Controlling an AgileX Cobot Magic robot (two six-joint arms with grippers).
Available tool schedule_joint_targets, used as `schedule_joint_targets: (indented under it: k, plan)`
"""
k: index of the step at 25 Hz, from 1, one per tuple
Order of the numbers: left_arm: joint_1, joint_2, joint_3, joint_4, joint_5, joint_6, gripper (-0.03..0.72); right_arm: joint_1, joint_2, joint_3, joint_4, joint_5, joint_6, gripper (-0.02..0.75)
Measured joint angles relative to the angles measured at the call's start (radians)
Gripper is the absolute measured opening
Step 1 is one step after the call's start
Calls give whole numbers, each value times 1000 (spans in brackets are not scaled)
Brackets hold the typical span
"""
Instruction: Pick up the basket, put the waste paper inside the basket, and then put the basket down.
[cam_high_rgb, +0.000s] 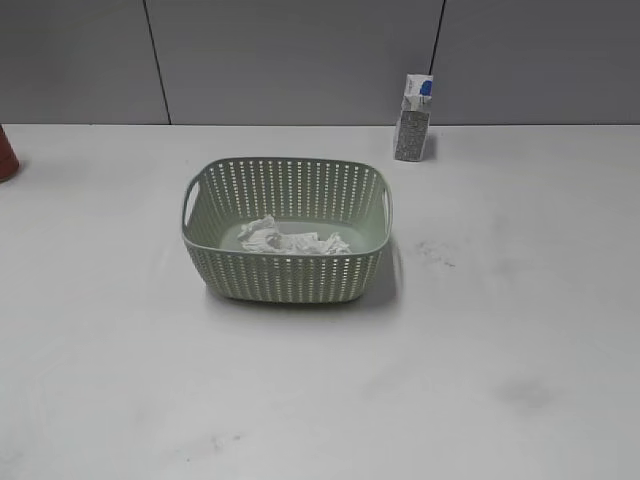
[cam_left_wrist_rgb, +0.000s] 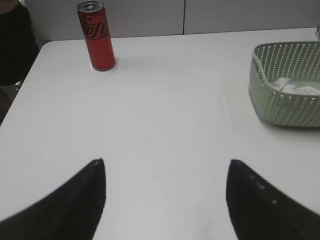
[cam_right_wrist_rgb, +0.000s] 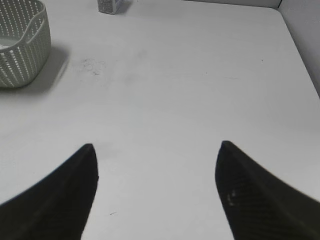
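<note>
Both end effectors (cam_left_wrist_rgb: 166, 165) (cam_right_wrist_rgb: 156, 146) far from basket (cam_high_rgb: 287, 228)

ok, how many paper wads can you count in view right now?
1 distinct white clump of waste paper, lying on the floor of the basket. It may be several wads pressed together; separate pieces can't be told apart, and the near wall could hide more. None shows on the table.

White table (cam_high_rgb: 500, 400) with faint smudges, sage-green basket (cam_high_rgb: 286, 275) mid-table, upright carton (cam_high_rgb: 413, 118) at the back edge — red can (cam_left_wrist_rgb: 96, 36) far left
</note>
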Motion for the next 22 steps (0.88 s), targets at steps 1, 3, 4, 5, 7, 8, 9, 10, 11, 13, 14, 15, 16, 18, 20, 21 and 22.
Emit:
schedule_joint_targets:
  k: [1,3,4,5,7,8,9,10,11,13,14,15,16,18,20,21,22]
  plan:
    - [0,0,0,0,0,2,566,0,0,0,0,0,0,582]
    - [0,0,0,0,0,1,566,0,0,0,0,0,0,582]
    - [0,0,0,0,0,1,566,0,0,0,0,0,0,582]
    - [0,0,0,0,0,1,566,0,0,0,0,0,0,582]
    - [0,0,0,0,0,1,566,0,0,0,0,0,0,582]
    - [0,0,0,0,0,1,566,0,0,0,0,0,0,582]
    - [0,0,0,0,0,1,566,0,0,0,0,0,0,582]
    - [0,0,0,0,0,1,566,0,0,0,0,0,0,582]
    - [0,0,0,0,0,1,566,0,0,0,0,0,0,582]
    - [0,0,0,0,0,1,566,0,0,0,0,0,0,582]
    - [0,0,0,0,0,1,566,0,0,0,0,0,0,582]
    - [0,0,0,0,0,1,565,0,0,0,0,0,0,582]
    - [0,0,0,0,0,1,565,0,0,0,0,0,0,582]
    - [0,0,0,0,0,1,565,0,0,0,0,0,0,582]
    - [0,0,0,0,0,1,565,0,0,0,0,0,0,582]
    - [0,0,0,0,0,1,565,0,0,0,0,0,0,582]
    - [0,0,0,0,0,1,565,0,0,0,0,0,0,582]
